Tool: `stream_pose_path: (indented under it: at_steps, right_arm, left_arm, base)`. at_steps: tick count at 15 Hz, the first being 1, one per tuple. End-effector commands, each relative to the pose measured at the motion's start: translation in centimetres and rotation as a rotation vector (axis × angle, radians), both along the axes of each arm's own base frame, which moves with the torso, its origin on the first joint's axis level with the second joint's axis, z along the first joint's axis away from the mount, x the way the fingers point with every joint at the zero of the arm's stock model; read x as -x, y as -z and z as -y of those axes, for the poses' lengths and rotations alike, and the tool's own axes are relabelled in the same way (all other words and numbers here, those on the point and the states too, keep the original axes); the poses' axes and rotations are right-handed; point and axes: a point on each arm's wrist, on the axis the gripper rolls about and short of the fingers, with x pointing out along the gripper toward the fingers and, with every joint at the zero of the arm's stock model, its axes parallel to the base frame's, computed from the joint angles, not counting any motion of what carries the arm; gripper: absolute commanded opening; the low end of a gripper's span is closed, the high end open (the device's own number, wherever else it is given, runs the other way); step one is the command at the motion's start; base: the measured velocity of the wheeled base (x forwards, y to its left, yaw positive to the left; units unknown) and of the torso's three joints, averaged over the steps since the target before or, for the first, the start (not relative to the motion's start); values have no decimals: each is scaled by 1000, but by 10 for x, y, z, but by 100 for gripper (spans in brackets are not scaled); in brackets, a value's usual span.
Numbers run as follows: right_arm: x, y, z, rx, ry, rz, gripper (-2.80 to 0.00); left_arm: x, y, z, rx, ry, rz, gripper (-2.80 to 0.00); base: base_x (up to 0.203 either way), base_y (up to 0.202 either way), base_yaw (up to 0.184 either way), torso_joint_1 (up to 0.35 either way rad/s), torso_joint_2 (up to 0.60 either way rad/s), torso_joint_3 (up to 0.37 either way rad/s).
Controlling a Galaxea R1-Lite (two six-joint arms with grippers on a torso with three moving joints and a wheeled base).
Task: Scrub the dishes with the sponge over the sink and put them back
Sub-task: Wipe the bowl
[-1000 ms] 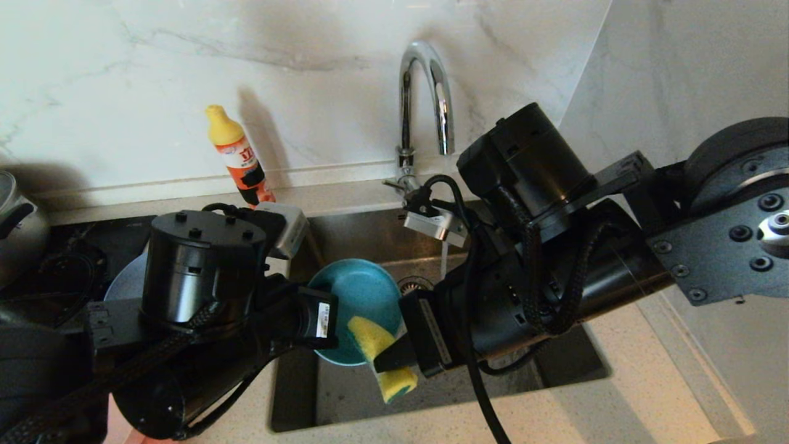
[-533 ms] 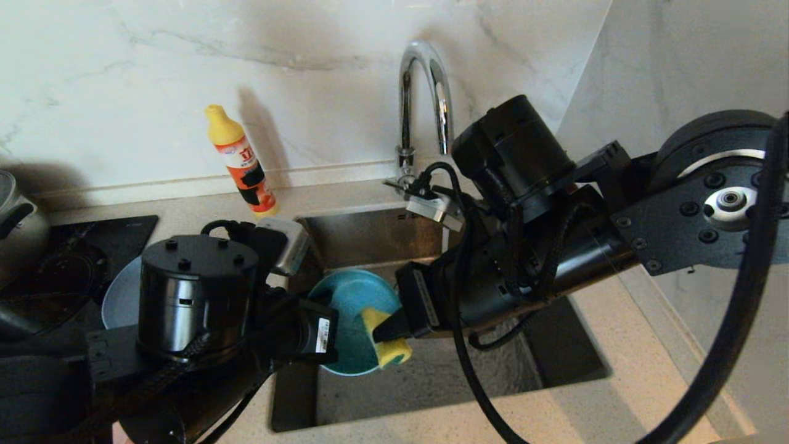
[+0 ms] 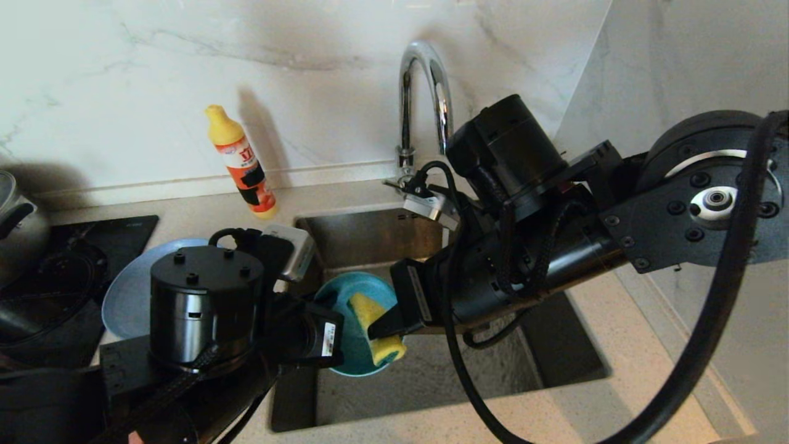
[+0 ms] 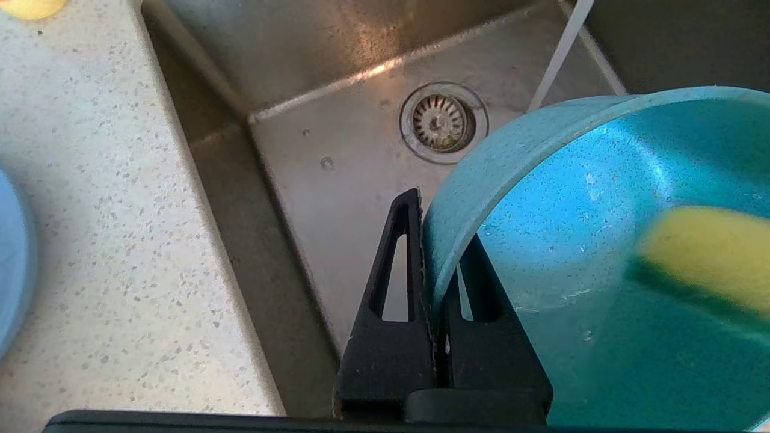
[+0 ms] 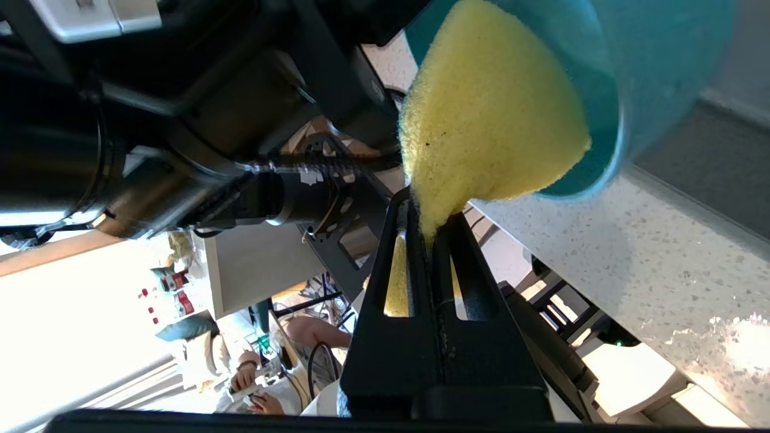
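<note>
Tilted on edge over the steel sink (image 3: 431, 376) is a teal bowl (image 3: 376, 287), one of the dishes. My left gripper (image 4: 439, 228) is shut on its rim, one finger outside and one inside the bowl (image 4: 571, 210). My right gripper (image 5: 426, 210) is shut on the yellow sponge (image 5: 487, 114), which presses against the inside of the bowl (image 5: 662, 54). In the head view the sponge (image 3: 365, 310) lies across the bowl's hollow. A blue plate (image 3: 126, 296) rests on the counter at the left, partly hidden by my left wrist.
A chrome faucet (image 3: 425, 92) arches over the sink's back and a thin stream of water (image 4: 562, 54) falls beside the drain strainer (image 4: 443, 122). An orange detergent bottle (image 3: 240, 163) stands against the wall. A steel pot (image 3: 18, 228) and a black cooktop (image 3: 80, 246) lie far left.
My right gripper has drawn the sponge from the bowl's lower edge up across its inside. My left wrist has sunk a little with the bowl, uncovering more of the blue plate.
</note>
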Motion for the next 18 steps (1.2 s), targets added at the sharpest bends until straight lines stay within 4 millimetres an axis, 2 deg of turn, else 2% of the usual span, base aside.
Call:
stream_pose_path:
  at_steps: [1,4,7,9,18]
  right_arm:
    - [-3,5,-5,11,-3,-14,-280]
    - [-8,15,-9,29,2,-33,-280]
    - [-22,27,-10,52,27,-50,-280]
    - [-28,31,-13,54,32,-54,-280]
    - [-29,5,-10,-13,45,4,-280]
  left_arm:
    - [0,0,2,7,1,7,-280]
    - [2,-2,0,14,2,13,-280]
    - [5,-3,-3,25,4,23,-280]
    - [7,2,-4,21,6,18,-280]
    - [8,7,-3,8,21,19,-280]
  base:
    - [0,0,0,0,0,0]
    - [0,0,0,0,0,0]
    - [0,0,0,0,0,0]
    - [0,0,0,0,0,0]
    - [0,0,0,0,0,0]
